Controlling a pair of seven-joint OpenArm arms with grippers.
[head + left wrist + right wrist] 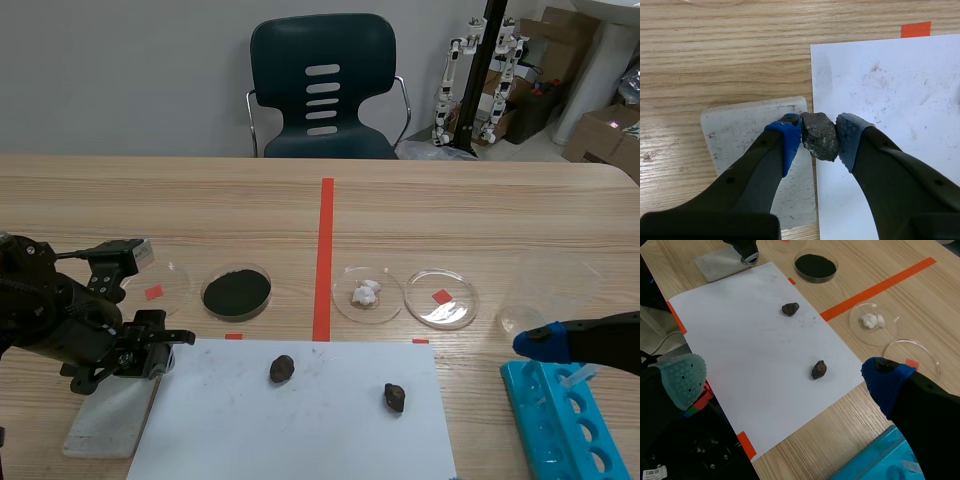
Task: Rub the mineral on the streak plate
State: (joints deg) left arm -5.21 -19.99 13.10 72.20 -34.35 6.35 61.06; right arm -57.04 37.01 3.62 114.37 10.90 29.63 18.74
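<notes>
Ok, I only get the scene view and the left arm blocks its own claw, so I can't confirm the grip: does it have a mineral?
Observer: Yes, the left claw is shut on a dark mineral, pinched between its pads.
Operator: Where is it relative to the plate?
Observer: At the plate edge that borders the paper; I cannot tell whether it touches.
Operator: And the right claw?
Observer: The right claw is open, with nothing between its pads.

Mineral (pixel 819 135) in claw (pixel 818 139), perhaps on plate (pixel 737 129)
</notes>
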